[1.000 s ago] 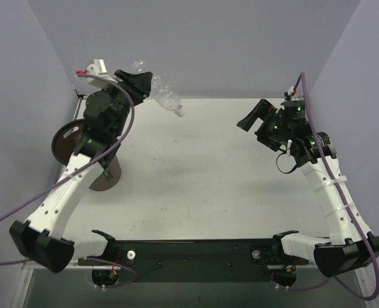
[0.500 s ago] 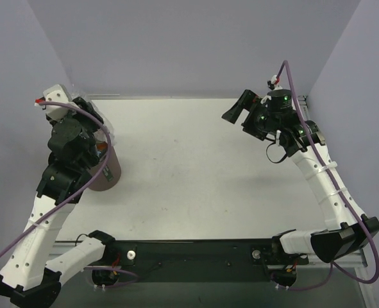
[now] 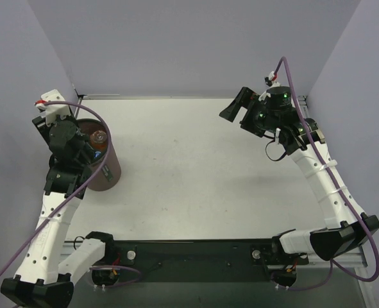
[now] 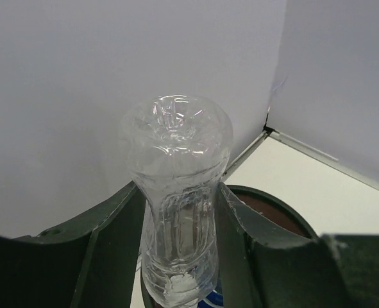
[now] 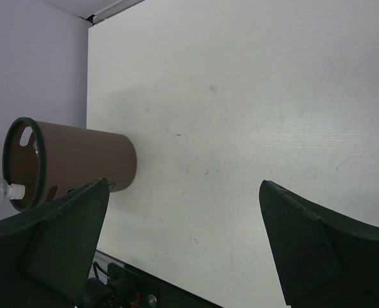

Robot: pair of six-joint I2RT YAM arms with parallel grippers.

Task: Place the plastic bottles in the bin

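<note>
The brown bin (image 3: 101,176) stands at the table's left edge; it also shows in the right wrist view (image 5: 80,163). My left gripper (image 3: 81,142) is over its mouth. In the left wrist view the left gripper (image 4: 183,199) is shut on a plain clear bottle (image 4: 179,160), held cap end down just above the bin's black rim (image 4: 276,210). A bit of blue label (image 4: 216,299) shows inside the bin below it. Something orange (image 3: 98,152) lies in the bin. The bottle's white cap (image 5: 10,190) sits at the bin's mouth. My right gripper (image 3: 233,106) is open and empty, high at the back right (image 5: 183,186).
Lavender walls close in the table at the left, back and right. The bin stands close to the left wall (image 3: 22,128). The black base rail (image 3: 195,251) with both arm mounts runs along the near edge.
My left arm has swung left from the back of the table with the clear bottle and now holds it over the bin. My right gripper has moved slightly back and left.
</note>
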